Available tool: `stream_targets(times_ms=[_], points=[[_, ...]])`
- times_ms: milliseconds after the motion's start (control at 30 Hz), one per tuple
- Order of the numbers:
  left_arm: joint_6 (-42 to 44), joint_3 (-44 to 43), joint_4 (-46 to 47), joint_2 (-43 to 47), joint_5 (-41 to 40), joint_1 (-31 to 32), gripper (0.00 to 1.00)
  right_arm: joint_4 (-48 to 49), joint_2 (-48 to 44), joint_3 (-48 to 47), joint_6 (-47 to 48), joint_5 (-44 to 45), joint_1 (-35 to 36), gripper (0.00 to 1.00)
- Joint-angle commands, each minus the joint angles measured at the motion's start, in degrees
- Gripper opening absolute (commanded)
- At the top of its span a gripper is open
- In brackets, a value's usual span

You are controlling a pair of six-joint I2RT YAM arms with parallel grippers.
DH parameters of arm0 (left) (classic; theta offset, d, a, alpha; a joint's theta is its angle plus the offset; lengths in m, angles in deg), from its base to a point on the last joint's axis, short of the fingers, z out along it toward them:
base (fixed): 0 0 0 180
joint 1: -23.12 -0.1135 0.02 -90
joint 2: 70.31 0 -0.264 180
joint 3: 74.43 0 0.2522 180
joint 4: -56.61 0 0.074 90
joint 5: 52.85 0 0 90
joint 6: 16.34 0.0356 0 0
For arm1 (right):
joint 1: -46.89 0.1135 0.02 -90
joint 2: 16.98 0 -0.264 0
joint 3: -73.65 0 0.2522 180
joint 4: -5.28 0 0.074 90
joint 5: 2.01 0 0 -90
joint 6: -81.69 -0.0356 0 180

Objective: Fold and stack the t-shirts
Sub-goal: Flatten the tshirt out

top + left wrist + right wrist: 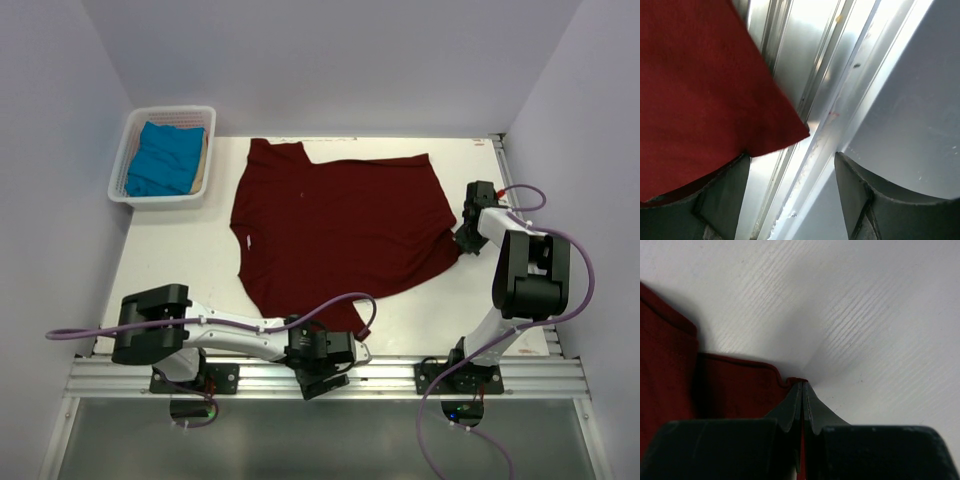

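Note:
The dark maroon t-shirt (340, 225) lies spread flat across the middle of the table. Its near corner (700, 90) hangs over the table's front rail, just above my left finger (722, 200). My left gripper (325, 365) (790, 195) sits at that front edge, open, with only the rail between its fingers. My right gripper (462, 237) (802, 390) is low at the shirt's right edge, shut on the maroon hem (740, 385), and a red strip shows between its pads. The teal-blue t-shirt (165, 158) lies in the basket.
A white slatted basket (127, 160) stands at the table's back left corner. The aluminium rail (400, 372) (840, 90) runs along the near edge, with both arm bases on it. Purple-grey walls close in on the left, back and right.

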Motion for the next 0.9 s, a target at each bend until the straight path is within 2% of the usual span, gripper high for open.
stream_targets(times_ms=[0,367,567,700,867], points=[[2.3,-2.5,2.3,-0.5,0.1,0.6,0.72,0.9,2.5,1.7,-0.5,-3.4,0.2,0.0],[4.5,-6.1,4.0,-3.6,-8.0,0.4,0.7,1.1,2.7,1.5,-0.4,-3.7,0.1,0.0],[3.9,-4.8,5.2,-5.5,-9.1,0.1,0.64,1.3,2.7,1.6,-0.4,-4.1,0.2,0.0],[3.0,-7.6,1.4,-6.2,-11.7,0.1,0.58,1.5,2.9,1.7,-0.4,-4.3,0.2,0.0],[2.4,-12.1,-2.5,-3.8,-13.7,0.3,0.56,1.8,3.4,1.9,-0.5,-4.3,0.2,0.0]])
